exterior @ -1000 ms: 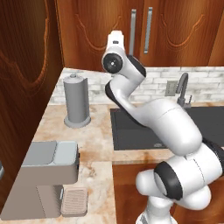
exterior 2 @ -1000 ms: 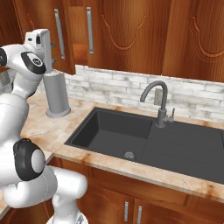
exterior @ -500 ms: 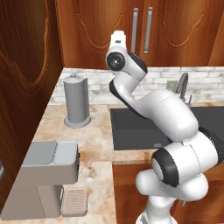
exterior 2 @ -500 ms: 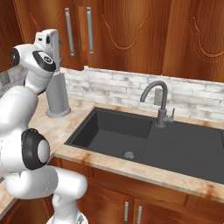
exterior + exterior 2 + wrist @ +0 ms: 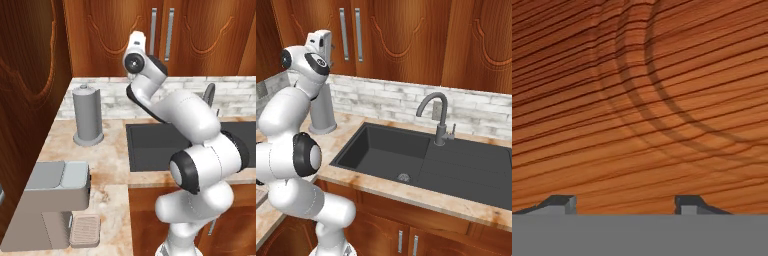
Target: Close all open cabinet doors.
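Reddish-brown glossy wooden cabinet doors with carved arch outlines and slim vertical silver bar handles are sitting flush above the grey-white brick backsplash; in both base views this upper run is presenting as shut, with no leaf standing proud. One large reddish-brown carved panel is occupying the left of the left base view, angled toward the camera beside the marbled beige stone surface; it is judged to be a shut door of the upper cabinets on the left wall, though its hinge line is not visible.

The end effector is pointing squarely at a carved wooden face at very close range, its two dark fingertips standing apart with nothing between them. Whether they are touching the wood cannot be told.

Assessment: the doors over the dark sink basin are requiring no work. No work is remaining at the left-hand panel either, so the task is appearing finished.
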Tool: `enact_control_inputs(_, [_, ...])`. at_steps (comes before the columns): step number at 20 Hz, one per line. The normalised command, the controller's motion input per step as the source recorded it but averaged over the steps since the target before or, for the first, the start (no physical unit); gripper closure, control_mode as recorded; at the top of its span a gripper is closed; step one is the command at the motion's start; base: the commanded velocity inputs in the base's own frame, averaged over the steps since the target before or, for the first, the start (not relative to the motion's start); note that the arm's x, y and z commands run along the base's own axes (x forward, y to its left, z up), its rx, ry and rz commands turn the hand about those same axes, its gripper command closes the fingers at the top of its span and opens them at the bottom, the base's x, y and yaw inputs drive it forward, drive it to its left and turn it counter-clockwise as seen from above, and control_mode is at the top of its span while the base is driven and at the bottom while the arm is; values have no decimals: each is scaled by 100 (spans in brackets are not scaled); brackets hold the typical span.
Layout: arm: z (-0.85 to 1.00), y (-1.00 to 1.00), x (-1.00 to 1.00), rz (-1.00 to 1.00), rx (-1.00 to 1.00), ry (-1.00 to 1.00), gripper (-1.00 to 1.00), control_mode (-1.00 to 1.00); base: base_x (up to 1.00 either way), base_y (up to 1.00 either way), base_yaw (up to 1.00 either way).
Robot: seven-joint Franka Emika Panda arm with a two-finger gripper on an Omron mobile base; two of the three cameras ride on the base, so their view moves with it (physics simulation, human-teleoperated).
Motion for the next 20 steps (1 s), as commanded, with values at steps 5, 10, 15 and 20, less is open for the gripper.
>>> enact_control_inputs(5, [0, -21, 58, 0, 19, 6, -100, -100, 0, 0, 0])
enact_control_inputs(10, [-18, -18, 35, 0, 17, 9, -100, -100, 0, 0, 0])
enact_control_inputs(15, [-52, -1, -14, 0, 13, 8, -100, -100, 0, 0, 0])
enact_control_inputs(20, [-44, 0, -54, 0, 14, 5, -100, -100, 0, 0, 0])
